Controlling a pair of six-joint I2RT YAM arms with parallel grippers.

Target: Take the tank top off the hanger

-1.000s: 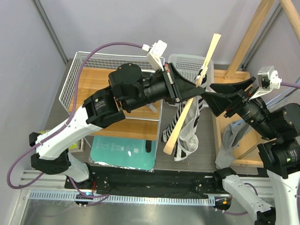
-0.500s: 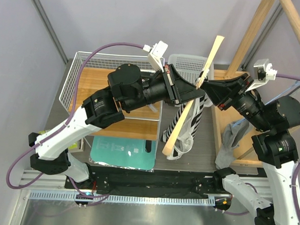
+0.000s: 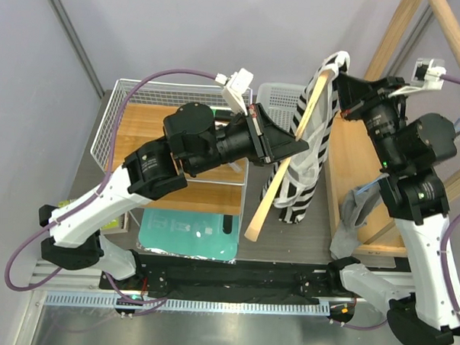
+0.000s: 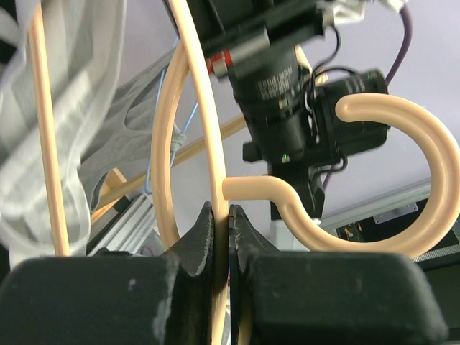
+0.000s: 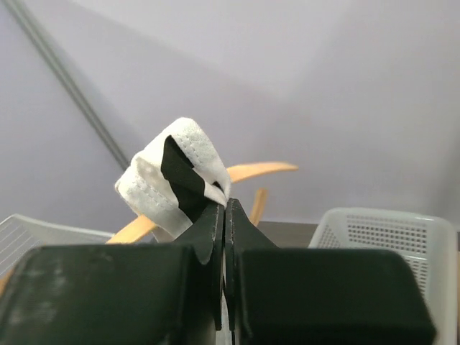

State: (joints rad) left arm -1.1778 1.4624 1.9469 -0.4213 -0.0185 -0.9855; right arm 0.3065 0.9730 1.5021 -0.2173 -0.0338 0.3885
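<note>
The black-and-white striped tank top (image 3: 303, 168) hangs stretched in mid-air over the upper arm of the tan hanger (image 3: 269, 195), which stands steeply tilted. My left gripper (image 3: 296, 141) is shut on the hanger's arm, right beside the hook's base, and its jaws (image 4: 221, 215) pinch the rod. My right gripper (image 3: 341, 74) is shut on a strap of the top (image 5: 176, 180), held high near the hanger's top end (image 5: 259, 170). The top's pale fabric (image 4: 72, 108) fills the left of the left wrist view.
A white wire basket (image 3: 141, 100) sits at the back left over a wooden board. A white plastic basket (image 3: 283, 94) stands behind the top. A teal mat (image 3: 189, 232) lies near the front. A wooden rack (image 3: 388, 42) and a grey garment (image 3: 354, 212) are on the right.
My right gripper shut on the strap and rose up and back, drawing the top upward along the hanger. The left gripper kept its hold, and the hanger shifted only slightly.
</note>
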